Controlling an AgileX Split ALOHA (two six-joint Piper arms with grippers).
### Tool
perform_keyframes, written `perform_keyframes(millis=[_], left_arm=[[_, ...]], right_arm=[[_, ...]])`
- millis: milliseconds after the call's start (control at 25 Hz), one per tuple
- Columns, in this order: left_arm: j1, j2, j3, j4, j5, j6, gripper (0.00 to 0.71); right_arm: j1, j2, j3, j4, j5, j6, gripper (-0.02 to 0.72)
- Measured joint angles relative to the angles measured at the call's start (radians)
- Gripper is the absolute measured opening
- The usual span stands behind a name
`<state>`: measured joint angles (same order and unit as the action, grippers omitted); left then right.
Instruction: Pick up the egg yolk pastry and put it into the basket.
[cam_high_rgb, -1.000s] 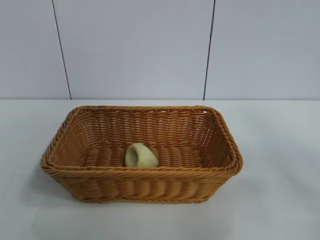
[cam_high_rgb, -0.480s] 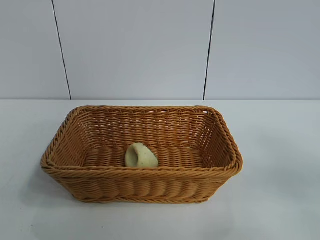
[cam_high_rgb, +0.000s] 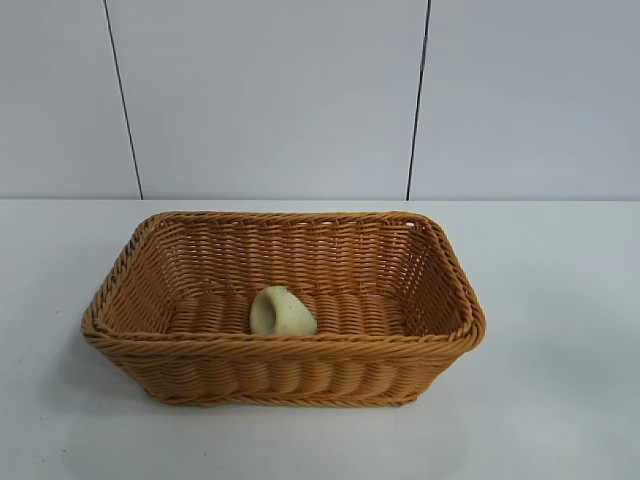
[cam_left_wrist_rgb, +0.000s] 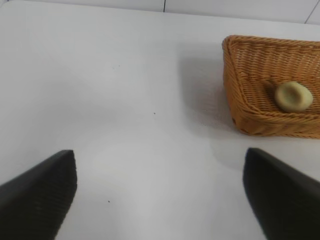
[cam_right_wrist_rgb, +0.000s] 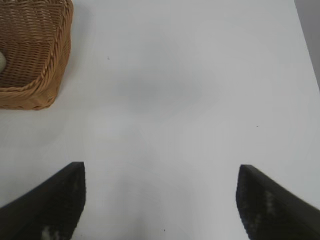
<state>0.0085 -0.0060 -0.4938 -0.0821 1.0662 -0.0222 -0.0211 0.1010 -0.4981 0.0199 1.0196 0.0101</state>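
The egg yolk pastry (cam_high_rgb: 281, 312), a small pale yellow-green lump, lies inside the golden-brown wicker basket (cam_high_rgb: 285, 346) near its front wall, in the middle of the table. The left wrist view shows the same pastry (cam_left_wrist_rgb: 293, 96) in the basket (cam_left_wrist_rgb: 250, 107), well away from my left gripper (cam_left_wrist_rgb: 160, 192), which hangs open over bare table with nothing between its fingers. My right gripper (cam_right_wrist_rgb: 160, 195) is open and empty too, above bare table beside the basket (cam_right_wrist_rgb: 52, 75). Neither arm appears in the exterior view.
The white table (cam_high_rgb: 560, 400) stretches around the basket on all sides. A pale panelled wall (cam_high_rgb: 270, 100) stands behind it.
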Motion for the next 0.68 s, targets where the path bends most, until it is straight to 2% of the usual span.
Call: perform_keyframes(millis=[160, 680], left_arm=[[0.000, 0.000, 0.000, 0.000, 0.000, 0.000, 0.696], [0.000, 0.000, 0.000, 0.000, 0.000, 0.000, 0.696]], right_arm=[[0.000, -0.101, 0.000, 0.003, 0.000, 0.000, 0.570], [0.000, -0.108, 0.000, 0.003, 0.001, 0.000, 0.570]])
